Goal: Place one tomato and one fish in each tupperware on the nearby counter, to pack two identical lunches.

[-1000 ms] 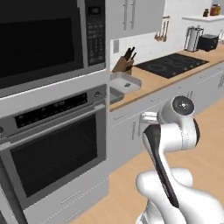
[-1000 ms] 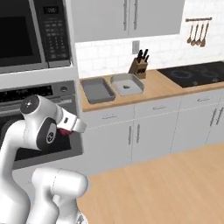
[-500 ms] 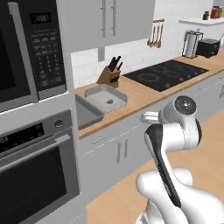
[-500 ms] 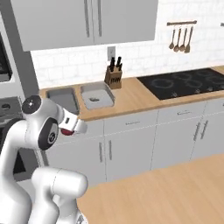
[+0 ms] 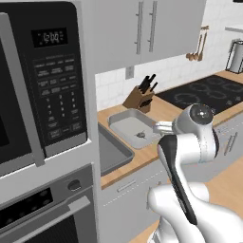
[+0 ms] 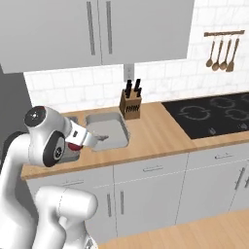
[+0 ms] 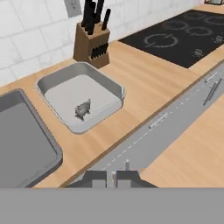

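The lighter grey tupperware [image 7: 65, 92] stands on the wooden counter [image 7: 144, 83], with one small silvery fish [image 7: 83, 108] lying in it. The darker grey tupperware [image 7: 22, 140] sits beside it on the left, and nothing shows inside it. My gripper [image 7: 111, 177] is shut, with nothing between its tips, and hovers in front of the counter edge, short of both containers. From the base I see the same fish [image 5: 141, 135] in the lighter tupperware [image 5: 124, 126] and my gripper [image 6: 103, 138] held before it. No tomato is in view.
A knife block [image 7: 89, 41] stands against the tiled wall just behind the lighter container. A black cooktop [image 7: 183, 33] lies farther right. Grey cabinet fronts [image 6: 151, 189] run below the counter. A microwave and oven column [image 5: 42, 118] stands left of the dark container.
The base has driven, so the whole scene shifted: the oven column slid left and the counter with both containers came nearer. The folded arm kept its pose.
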Available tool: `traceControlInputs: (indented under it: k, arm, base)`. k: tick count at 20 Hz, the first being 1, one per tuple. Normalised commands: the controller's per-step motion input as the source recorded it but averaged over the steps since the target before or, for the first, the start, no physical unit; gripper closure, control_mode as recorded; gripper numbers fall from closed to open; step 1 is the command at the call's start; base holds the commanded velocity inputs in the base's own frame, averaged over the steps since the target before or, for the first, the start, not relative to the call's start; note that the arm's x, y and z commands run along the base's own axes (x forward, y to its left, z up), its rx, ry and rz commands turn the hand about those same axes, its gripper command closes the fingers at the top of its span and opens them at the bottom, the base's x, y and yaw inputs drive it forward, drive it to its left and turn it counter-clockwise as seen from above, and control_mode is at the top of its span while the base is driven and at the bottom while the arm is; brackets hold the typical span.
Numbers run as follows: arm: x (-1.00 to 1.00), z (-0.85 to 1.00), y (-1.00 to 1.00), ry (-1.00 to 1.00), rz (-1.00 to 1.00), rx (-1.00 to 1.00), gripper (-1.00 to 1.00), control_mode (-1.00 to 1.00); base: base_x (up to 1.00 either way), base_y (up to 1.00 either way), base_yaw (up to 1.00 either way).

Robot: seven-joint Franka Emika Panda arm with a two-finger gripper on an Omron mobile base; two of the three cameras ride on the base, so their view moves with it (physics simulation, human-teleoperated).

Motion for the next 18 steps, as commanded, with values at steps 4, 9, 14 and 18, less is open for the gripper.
traceControlInputs:
  k: [4,9,14,18]
  arm:
    - [1.00,-0.01,-0.11,0.22,0.20,0.17,1.00,-1.00]
    - [1.00,-0.16,0.00,0.23,0.16,0.13,1.00,-1.00]
    - [1.00,-0.21,0.32,0.12,0.02,0.02,1.00,-1.00]
    - [1.00,-0.38,0.41,0.05,0.00,0.00,1.00,-1.00]
  base:
    - [0.00,0.00,0.00]
    - [0.00,0.00,0.00]
    - [0.00,0.00,0.00]
    - [0.00,0.00,0.00]
